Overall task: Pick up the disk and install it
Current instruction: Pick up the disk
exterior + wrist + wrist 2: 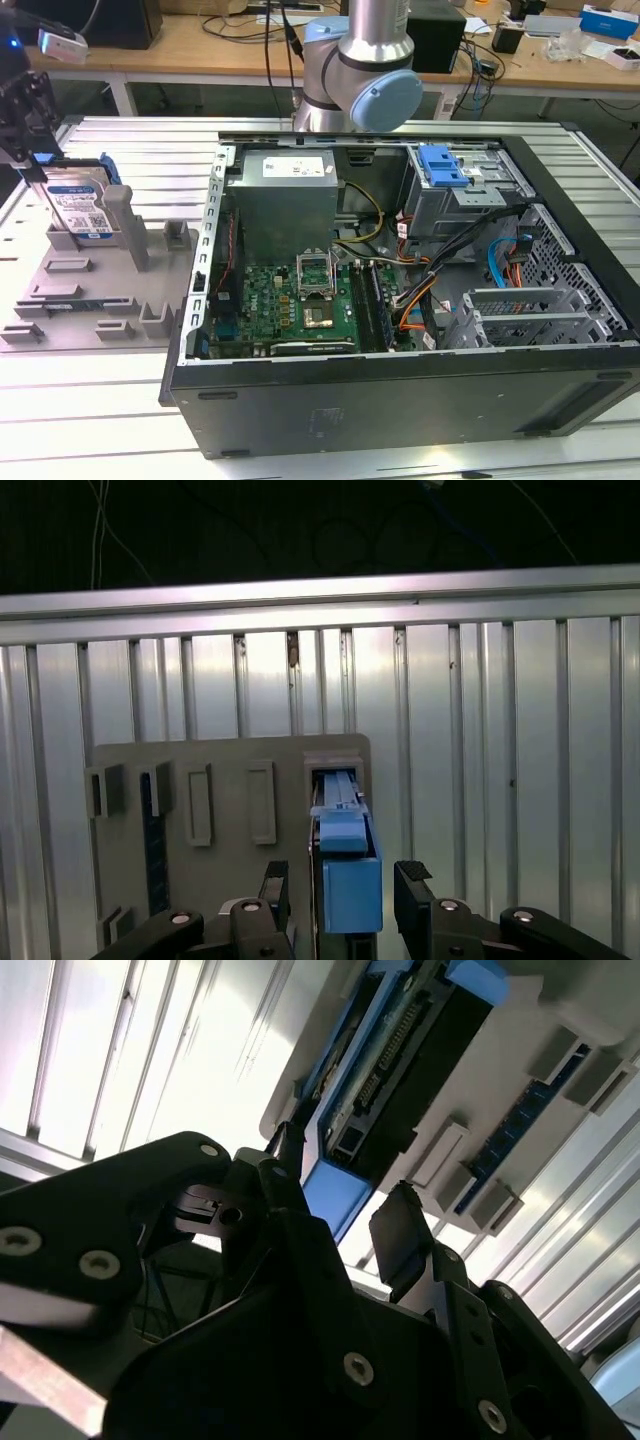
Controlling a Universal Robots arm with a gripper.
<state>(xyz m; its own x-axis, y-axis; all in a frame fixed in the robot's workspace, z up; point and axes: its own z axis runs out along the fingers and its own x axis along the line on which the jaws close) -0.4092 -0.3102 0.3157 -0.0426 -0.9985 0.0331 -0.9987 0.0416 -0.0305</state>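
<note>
The disk (78, 208) is a silver drive with a white-and-blue label in a blue bracket. It stands on edge in a slot of the grey holder plate (90, 290) at the exterior view's left. My gripper (33, 160) hangs right above it. In both wrist views the black fingers straddle the disk's blue bracket end (350, 880) (335, 1195), with a narrow gap on each side. The gripper (343, 885) (340, 1200) is open around the bracket. The disk's dark underside with its connector (410, 1070) runs away from the fingers.
An open computer case (400, 400) lies in the middle, showing the green motherboard (290, 305), a grey power supply box (285, 195) and a blue clip (443, 165) on the drive cage. The arm's base (360, 70) stands behind it. The ribbed metal table (100, 400) carries everything.
</note>
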